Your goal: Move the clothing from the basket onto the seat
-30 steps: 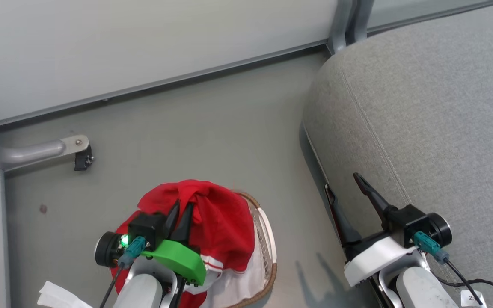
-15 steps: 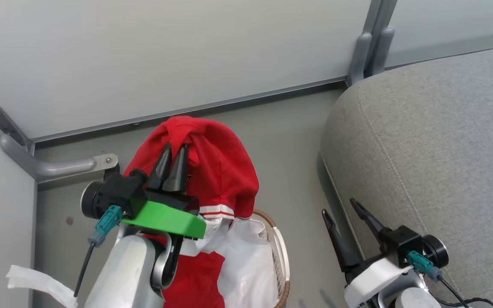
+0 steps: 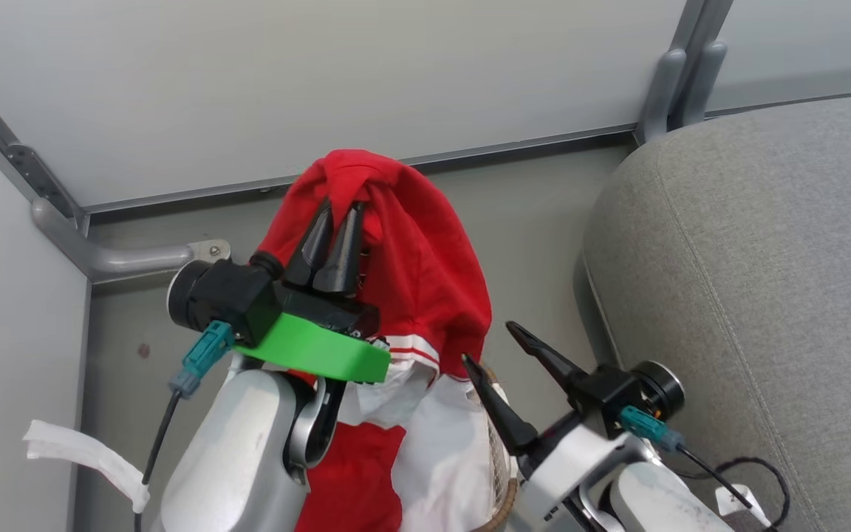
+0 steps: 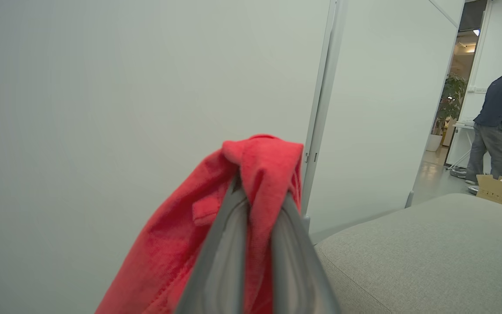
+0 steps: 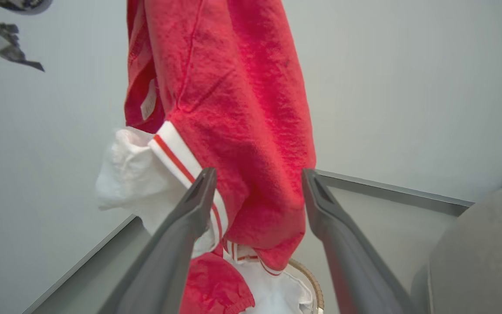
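Red clothing [image 3: 425,244]: pinched at a bunched fold between the closed fingers of the left gripper [image 3: 342,207] and held high, with the rest draping straight down and the white-and-red striped hem hanging above the basket [image 3: 503,502]. Gripped near the top most likely to let the fabric's own weight pull it clear of the basket rim without dragging the basket along. Not yet on the seat [image 3: 765,258], off to the right and well apart from the hanging cloth.

White cloth at the hem: hanging with the garment and crumpled just under the left wrist, though impossible to tell what holds it there. The liner is still in the basket. More red fabric [image 3: 351,480] low in the basket beneath; same garment or a second one, cannot tell.

Right gripper [image 3: 488,341]: fingers spread wide and empty, between basket and seat, angled up toward the hem. In the right wrist view, framing the lower cloth on either side without touching it. Probably placed there to catch the dangling part.

Judged stage: carry from basket to seat, only begun. Next, by this reading: close the right gripper on the lower hanging part of the garment. Risk: liner, or even the light basket, coming along with the garment.
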Tool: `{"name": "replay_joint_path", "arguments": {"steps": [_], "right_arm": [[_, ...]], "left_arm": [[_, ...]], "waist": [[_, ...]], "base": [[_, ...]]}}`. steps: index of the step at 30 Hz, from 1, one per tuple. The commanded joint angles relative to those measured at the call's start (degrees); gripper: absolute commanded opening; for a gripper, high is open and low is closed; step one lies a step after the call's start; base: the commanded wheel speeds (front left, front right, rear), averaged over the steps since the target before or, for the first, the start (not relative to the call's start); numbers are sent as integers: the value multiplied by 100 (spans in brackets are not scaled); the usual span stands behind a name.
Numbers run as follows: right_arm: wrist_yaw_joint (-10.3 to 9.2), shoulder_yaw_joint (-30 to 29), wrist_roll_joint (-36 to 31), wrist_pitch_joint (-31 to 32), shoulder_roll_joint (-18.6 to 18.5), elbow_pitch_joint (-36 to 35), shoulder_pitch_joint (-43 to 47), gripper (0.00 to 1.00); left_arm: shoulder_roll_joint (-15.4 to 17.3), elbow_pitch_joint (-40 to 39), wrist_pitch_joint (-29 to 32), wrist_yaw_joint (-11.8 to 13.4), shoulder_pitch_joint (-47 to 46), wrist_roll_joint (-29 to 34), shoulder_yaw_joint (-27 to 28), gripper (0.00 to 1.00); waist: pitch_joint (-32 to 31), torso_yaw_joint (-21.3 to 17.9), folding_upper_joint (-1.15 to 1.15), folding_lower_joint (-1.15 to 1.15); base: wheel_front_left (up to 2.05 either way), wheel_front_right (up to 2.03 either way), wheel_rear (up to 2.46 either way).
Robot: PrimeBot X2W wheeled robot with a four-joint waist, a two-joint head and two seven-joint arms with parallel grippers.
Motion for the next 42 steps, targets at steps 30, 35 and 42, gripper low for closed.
{"name": "replay_joint_path", "arguments": {"steps": [30, 35, 42], "right_arm": [[-4, 746, 194, -28, 41, 1980, -1645, 0], [-4, 660, 290, -28, 43, 2049, -1557, 0], [-4, 265, 400, -28, 47, 1441, -1322, 0]], "left_arm": [[10, -16, -5, 241, -554, -611, -1238, 0], [10, 35, -5, 264, -508, -612, -1135, 0], [11, 81, -5, 253, -365, -496, -944, 92]], "waist": [[322, 706, 0, 0], [343, 669, 0, 0], [400, 541, 0, 0]], "base": [[0, 0, 0], [0, 0, 0], [0, 0, 0]]}}
